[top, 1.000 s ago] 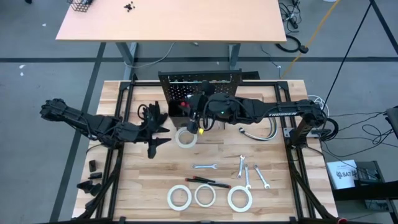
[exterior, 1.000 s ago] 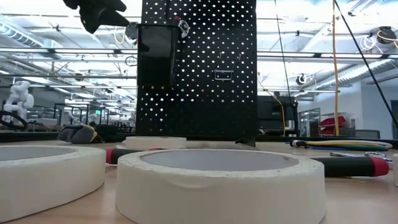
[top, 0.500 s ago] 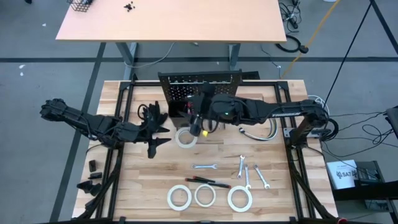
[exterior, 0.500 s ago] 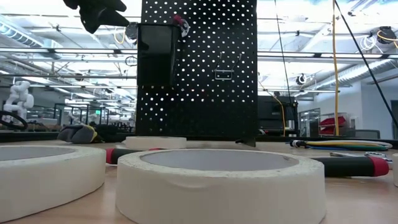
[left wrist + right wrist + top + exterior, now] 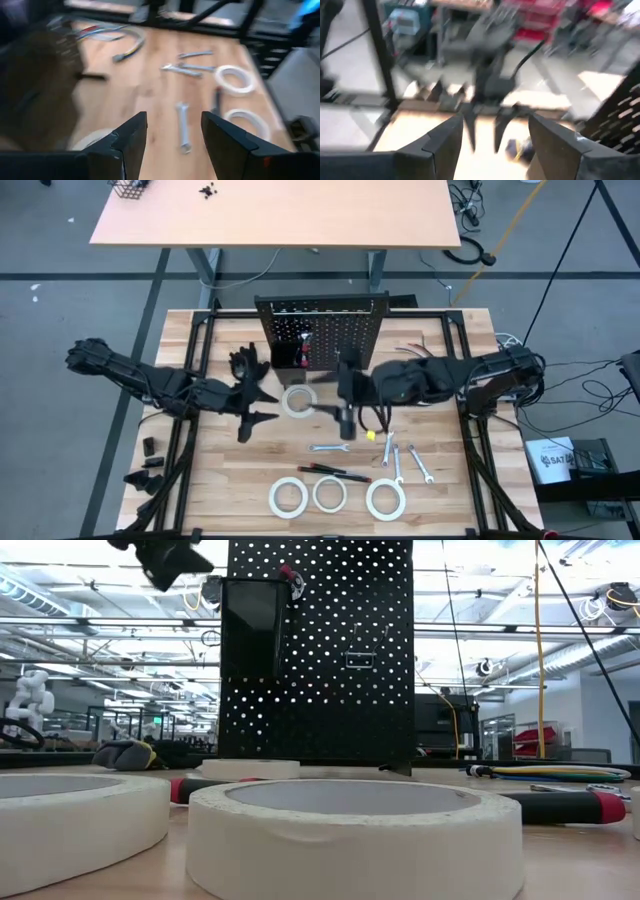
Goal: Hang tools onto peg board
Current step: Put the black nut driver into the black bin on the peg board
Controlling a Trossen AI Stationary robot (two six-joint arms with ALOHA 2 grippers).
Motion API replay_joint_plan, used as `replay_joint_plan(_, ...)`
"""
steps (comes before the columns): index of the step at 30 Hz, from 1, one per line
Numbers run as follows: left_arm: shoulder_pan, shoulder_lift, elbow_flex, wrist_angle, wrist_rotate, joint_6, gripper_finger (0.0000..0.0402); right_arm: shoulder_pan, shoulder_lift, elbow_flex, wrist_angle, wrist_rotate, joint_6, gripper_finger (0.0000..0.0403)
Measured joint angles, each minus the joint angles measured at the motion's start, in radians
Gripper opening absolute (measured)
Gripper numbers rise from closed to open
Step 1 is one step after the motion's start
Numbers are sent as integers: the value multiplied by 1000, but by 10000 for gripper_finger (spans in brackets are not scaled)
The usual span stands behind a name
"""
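Right tool (image 5: 344, 423) fingers apart, empty, over bare table (image 5: 450, 490) beside wrench (image 5: 328, 448).

A robotics lab or workshop is showing here. A wooden worktop (image 5: 440, 490) is sitting inside a black metal frame (image 5: 190, 380) on grey floor, cables (image 5: 590, 395) trailing beside it. Beyond the peg board (image 5: 330, 650), a wide hall with strip lights and ceiling pipes is stretching back, a white robot arm (image 5: 30, 695) standing there, red shelving showing in the right wrist view.
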Motion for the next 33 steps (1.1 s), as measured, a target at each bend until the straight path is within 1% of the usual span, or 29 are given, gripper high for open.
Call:
replay_joint_plan(4, 0, 72, 0, 109, 122, 38, 190, 33, 19, 0, -161, -131, 131, 221)
replay_joint_plan(6, 0, 123, 0, 147, 153, 35, 190, 52, 33, 0, -234, -157, 215, 221)
replay_joint_plan(10, -3, 240, 0, 190, 213, 30, 190, 97, 58, -38, -355, -150, 378, 221)
replay_joint_plan(12, -16, 298, 0, 212, 231, 30, 190, 122, 62, -93, -356, -130, 427, 221)
replay_joint_plan(14, -37, 355, 0, 239, 244, 34, 189, 152, 62, -154, -339, -77, 467, 221)
replay_joint_plan(17, -66, 435, 0, 256, 246, 34, 189, 189, 62, -256, -296, -26, 520, 221)
replay_joint_plan(21, -99, 535, 0, 303, 243, 34, 189, 216, 63, -375, -255, -20, 586, 221)
replay_joint_plan(24, -116, 605, 0, 354, 207, 33, 189, 232, 63, -439, -238, -17, 651, 222)
replay_joint_plan(28, -131, 689, 0, 469, 178, 29, 189, 264, 63, -477, -213, -18, 684, 222)
replay_joint_plan(31, -141, 739, 0, 516, 146, -9, 189, 287, 63, -483, -215, -10, 673, 222)
replay_joint_plan(33, -146, 767, 0, 528, 130, -40, 189, 300, 63, -483, -213, 15, 659, 222)
